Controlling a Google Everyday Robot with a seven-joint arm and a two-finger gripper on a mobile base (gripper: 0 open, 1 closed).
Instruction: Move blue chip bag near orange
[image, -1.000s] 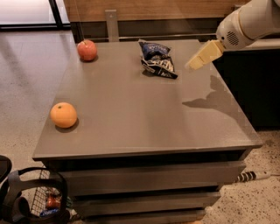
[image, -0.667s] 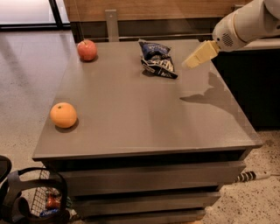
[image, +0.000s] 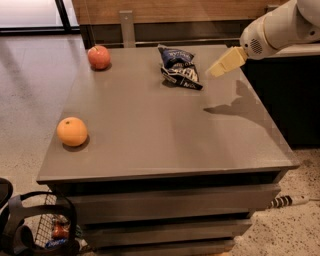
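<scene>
The blue chip bag (image: 180, 67), crumpled dark blue foil with white print, lies at the far middle of the grey table (image: 160, 135). The orange (image: 72, 131) sits near the table's front left edge. My gripper (image: 218, 68), with cream-coloured fingers on a white arm, hovers above the table just right of the chip bag, apart from it and holding nothing that I can see.
A reddish-pink apple (image: 99, 57) sits at the far left corner of the table. A dark counter (image: 300, 90) stands to the right. A wire basket with items (image: 50, 232) and a dark strap sit on the floor at the lower left.
My gripper has moved a little left and down, closer to the chip bag. The bag, orange and apple have not moved.
</scene>
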